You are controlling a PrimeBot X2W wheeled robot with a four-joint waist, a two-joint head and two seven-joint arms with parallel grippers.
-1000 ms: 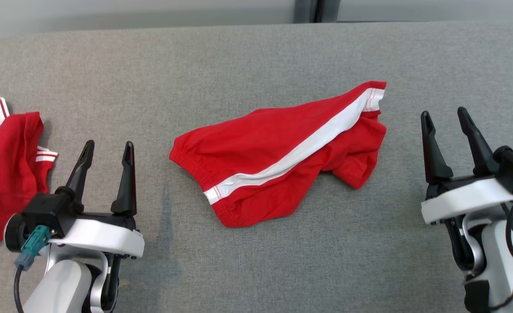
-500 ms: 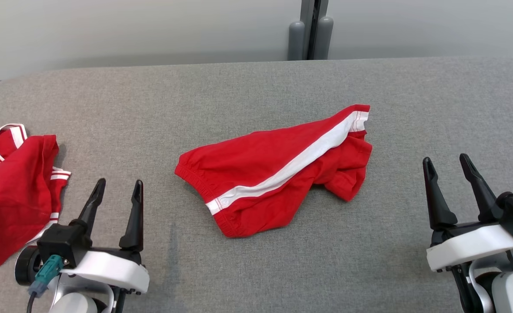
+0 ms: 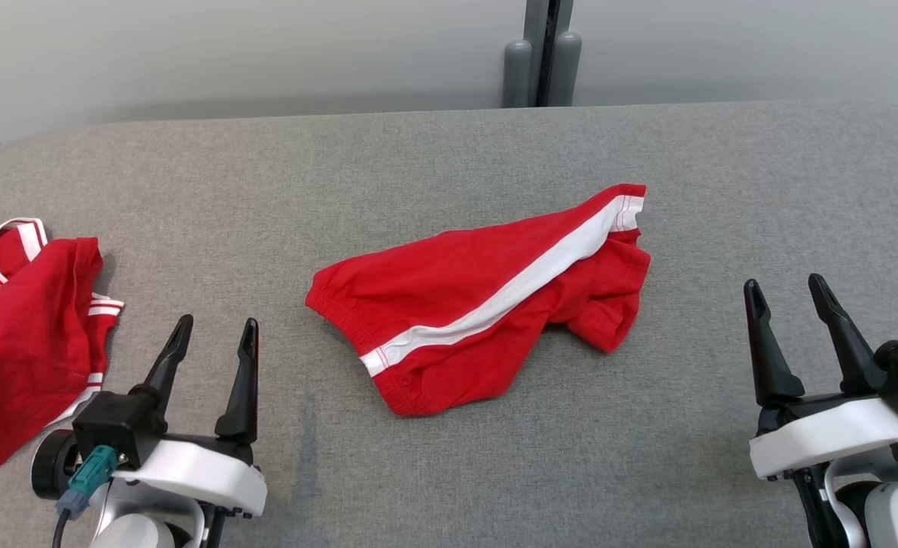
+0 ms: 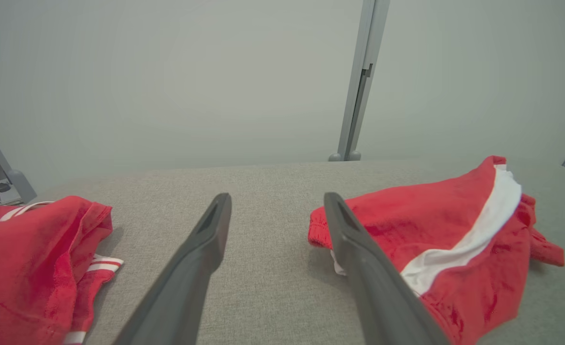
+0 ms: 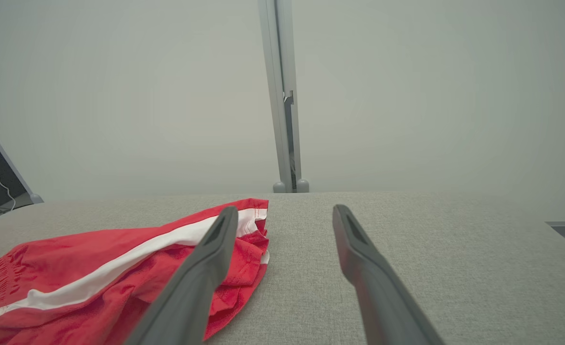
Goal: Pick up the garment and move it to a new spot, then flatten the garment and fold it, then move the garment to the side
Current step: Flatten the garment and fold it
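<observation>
Bare grey table (image 3: 449, 152) all round red shorts (image 3: 479, 304), second red garment (image 3: 15, 335) just beside left end effector (image 3: 217, 322)

The light is bright, soft and even, coming from overhead. The head view is sharp, and the weave of the grey surface (image 3: 418, 167) reads clearly. The shorts (image 3: 479, 304) cast only a thin, soft-edged shadow along their near side, and the red cloth (image 3: 15, 335) casts a faint one on its right. In both wrist views the dark fingers (image 4: 186, 268) grow soft and blurred toward the bottom edge. The wall (image 4: 167, 72) looks hazy, and the post (image 4: 359, 86) leans with wide-angle distortion.
</observation>
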